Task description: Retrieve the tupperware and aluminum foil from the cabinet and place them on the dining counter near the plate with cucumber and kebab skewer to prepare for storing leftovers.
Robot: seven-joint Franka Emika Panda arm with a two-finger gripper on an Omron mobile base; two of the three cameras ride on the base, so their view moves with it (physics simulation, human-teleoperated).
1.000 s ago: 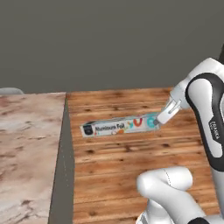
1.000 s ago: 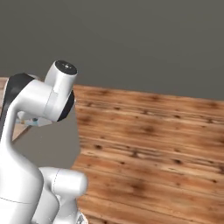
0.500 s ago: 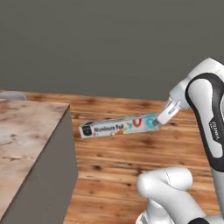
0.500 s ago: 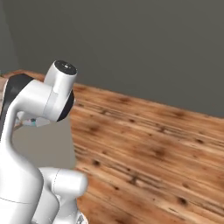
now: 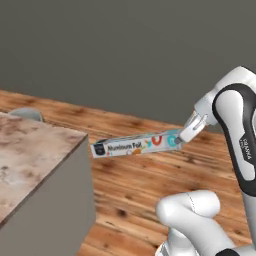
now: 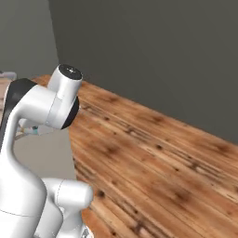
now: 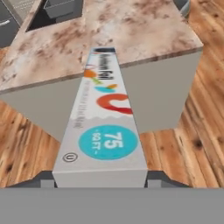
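A white robot arm holds the aluminum foil [image 5: 136,144] out level in mid-air, well above the wooden floor [image 6: 153,162]. The gripper [image 5: 183,136] is clamped on the carton's teal-marked end, one finger on each long side. The black end panel points toward the corner of the dining counter [image 5: 30,155], close to it but not yet over the marbled top.

The carton looks light and stiff, a long slim cardboard box with smooth printed faces (likely a little slippery). Held by one end alone, its length acts as a lever, so it could swing or sag in the grip; a hold nearer the middle would be steadier.

In the hand view the box [image 7: 105,122] runs away from the camera toward the counter edge [image 7: 131,64]. The finger tips are mostly covered by the carton. In the counter top, a dark inset shape [image 7: 52,13] is cut off at the frame edge, probably the sink. A grey curved object [image 5: 25,114] past the counter's far edge is too cropped to identify.
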